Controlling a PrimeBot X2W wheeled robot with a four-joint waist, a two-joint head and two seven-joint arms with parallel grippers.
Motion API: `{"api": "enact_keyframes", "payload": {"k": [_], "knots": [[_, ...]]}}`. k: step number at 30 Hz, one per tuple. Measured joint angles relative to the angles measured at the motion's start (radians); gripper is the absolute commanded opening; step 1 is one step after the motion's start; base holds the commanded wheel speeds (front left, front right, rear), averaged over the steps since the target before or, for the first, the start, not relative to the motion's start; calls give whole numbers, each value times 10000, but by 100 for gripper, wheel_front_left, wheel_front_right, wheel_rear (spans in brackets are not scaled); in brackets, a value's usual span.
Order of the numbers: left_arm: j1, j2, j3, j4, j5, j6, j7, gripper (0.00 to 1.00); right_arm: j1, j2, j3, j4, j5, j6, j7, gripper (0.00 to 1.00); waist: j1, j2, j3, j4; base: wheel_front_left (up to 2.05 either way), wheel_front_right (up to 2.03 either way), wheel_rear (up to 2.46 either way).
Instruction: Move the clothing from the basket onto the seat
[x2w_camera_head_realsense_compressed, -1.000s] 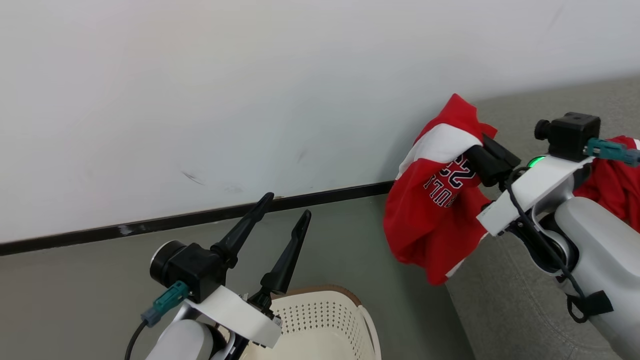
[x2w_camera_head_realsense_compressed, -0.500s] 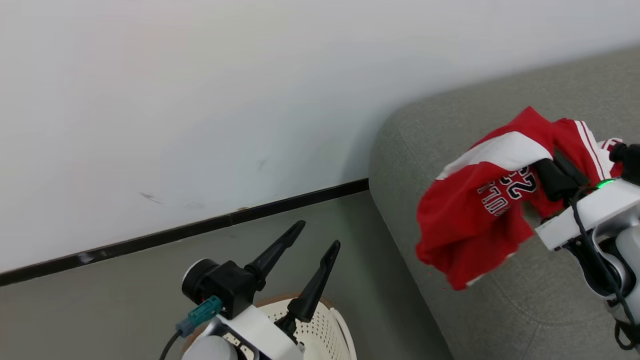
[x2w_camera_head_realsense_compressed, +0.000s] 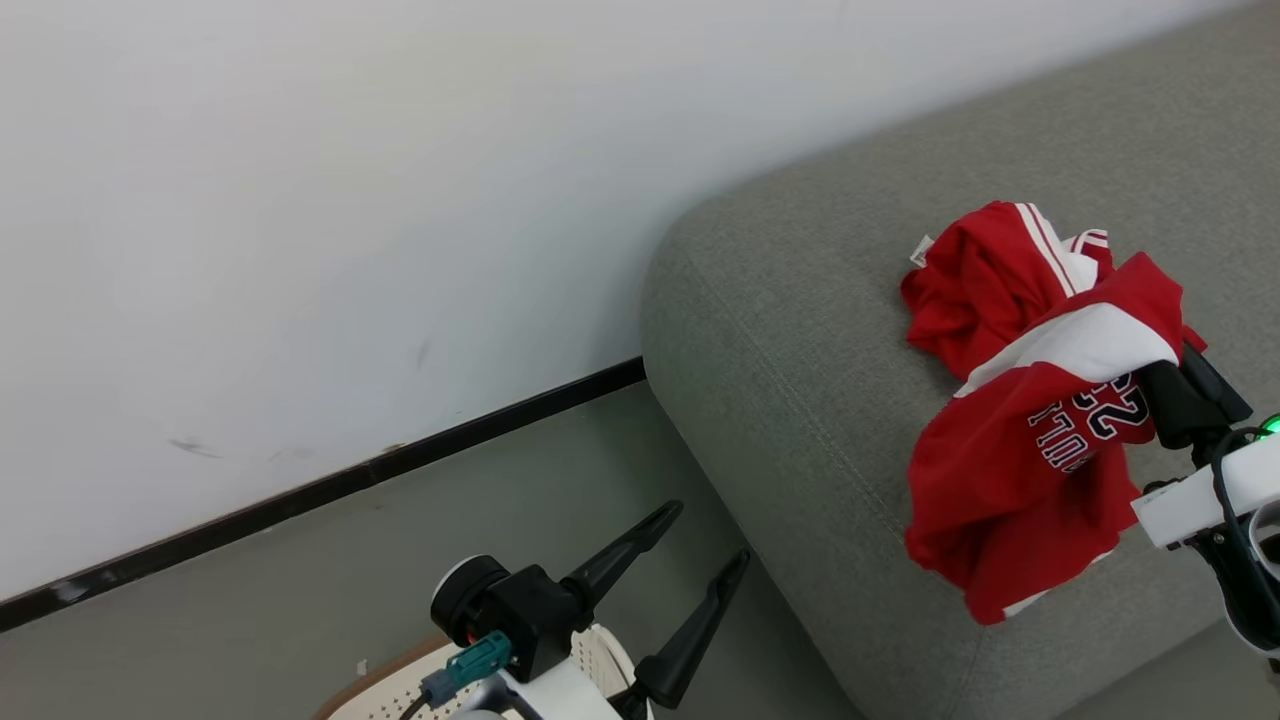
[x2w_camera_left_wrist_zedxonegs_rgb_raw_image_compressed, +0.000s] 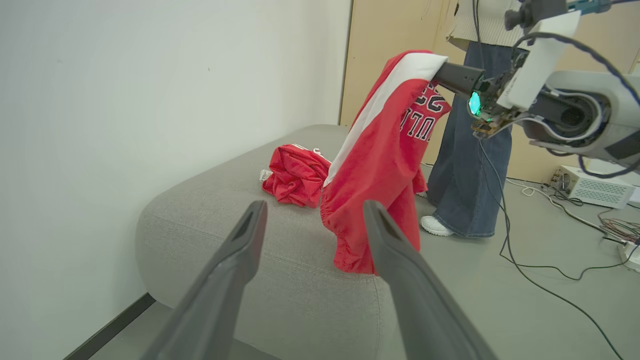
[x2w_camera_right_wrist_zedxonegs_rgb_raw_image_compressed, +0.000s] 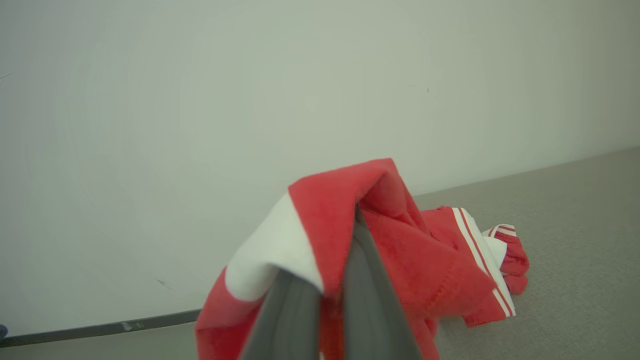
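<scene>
Red cloth with white panels and dark lettering, the lettered garment (x2w_camera_head_realsense_compressed: 1010, 480), hangs from our right pincer (x2w_camera_head_realsense_compressed: 1185, 400), which is clenched on its upper fold. It dangles over the near edge of the seat (x2w_camera_head_realsense_compressed: 800, 300); whether its hem touches the seat we cannot tell. The striped garment (x2w_camera_head_realsense_compressed: 985, 290) lies crumpled on top of the seat, just behind the hanging one and nearer the wall (x2w_camera_head_realsense_compressed: 400, 200). Our left pincer (x2w_camera_head_realsense_compressed: 708, 532) is released, fingers spread wide with nothing between them, off the seat's rounded end. The basket (x2w_camera_head_realsense_compressed: 385, 685) stands on the floor (x2w_camera_head_realsense_compressed: 550, 470) off that same end, under the left pincer. A person (x2w_camera_left_wrist_zedxonegs_rgb_raw_image_compressed: 465, 165) in wide denim trousers stands beyond the seat.
</scene>
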Motion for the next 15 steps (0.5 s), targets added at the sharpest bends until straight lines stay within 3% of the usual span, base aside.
{"api": "enact_keyframes", "payload": {"k": [15], "knots": [[-126,86,-272,77,-71,-31,-113,100,298,282,-157,-211,222,0,359,0,0,0,404,-1077,0,0,0]]}}
